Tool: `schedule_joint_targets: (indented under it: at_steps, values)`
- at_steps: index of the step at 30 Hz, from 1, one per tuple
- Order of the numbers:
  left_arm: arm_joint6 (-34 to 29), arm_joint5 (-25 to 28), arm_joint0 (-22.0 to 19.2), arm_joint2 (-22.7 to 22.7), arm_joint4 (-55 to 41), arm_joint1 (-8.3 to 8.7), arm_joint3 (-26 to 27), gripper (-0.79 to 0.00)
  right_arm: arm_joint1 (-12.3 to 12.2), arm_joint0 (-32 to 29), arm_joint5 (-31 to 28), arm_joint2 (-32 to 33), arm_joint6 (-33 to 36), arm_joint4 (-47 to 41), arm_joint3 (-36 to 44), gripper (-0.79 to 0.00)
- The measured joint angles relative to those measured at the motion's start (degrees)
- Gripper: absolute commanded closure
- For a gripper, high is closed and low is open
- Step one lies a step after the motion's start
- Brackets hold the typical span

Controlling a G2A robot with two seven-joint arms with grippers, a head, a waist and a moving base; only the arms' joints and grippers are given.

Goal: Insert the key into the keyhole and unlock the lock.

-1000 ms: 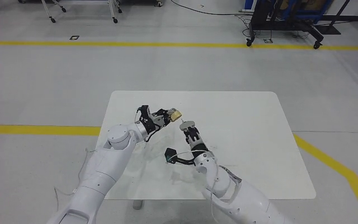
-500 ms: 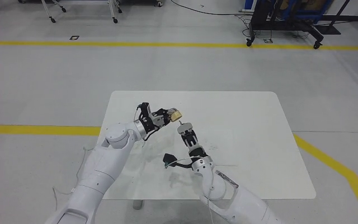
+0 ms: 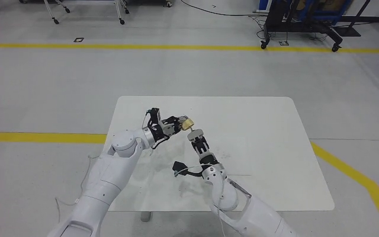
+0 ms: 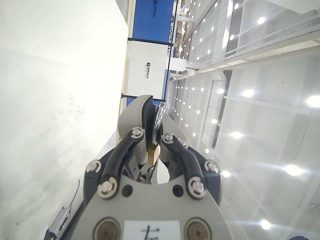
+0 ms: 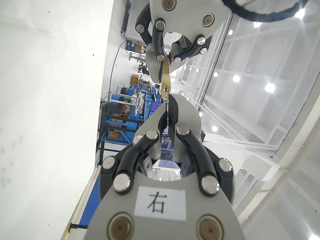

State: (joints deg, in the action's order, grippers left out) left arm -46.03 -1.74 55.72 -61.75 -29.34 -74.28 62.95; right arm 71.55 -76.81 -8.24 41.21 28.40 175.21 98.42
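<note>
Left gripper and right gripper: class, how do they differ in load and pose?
The left gripper clamps the brass padlock; the right gripper pinches the thin key. The left gripper points across the table, the right gripper away from the robot. Both have shut jaws and sit close together.

A pale grey floor (image 3: pixel 71 83) is stretching around the white surface (image 3: pixel 260 136), with one yellow stripe (image 3: pixel 177 47) running across it beyond the far edge and a second stripe (image 3: pixel 53 137) passing level with the surface's middle. A dark wheeled frame (image 3: pixel 302 26) is standing at the far right with a black cable (image 3: pixel 219 10) trailing beside it, and thin metal legs on casters (image 3: pixel 121 13) are showing at the far left. In the wrist views, round ceiling lights (image 4: pixel 248 93) are glowing among white beams, a blue panel (image 4: pixel 153 8) is standing past the surface's edge, and blue racks (image 5: pixel 120 116) are lining the hall.
</note>
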Motion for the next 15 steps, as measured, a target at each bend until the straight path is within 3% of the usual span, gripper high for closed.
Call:
schedule_joint_targets:
  at_steps: [15]
  values:
    - [-1.1, 0.6, -0.3, 0.1, 2.3, 0.15, 0.3, 0.000, 0.6, -0.3, -1.4, 0.4, -1.5, 0.8, -0.4, 0.000]
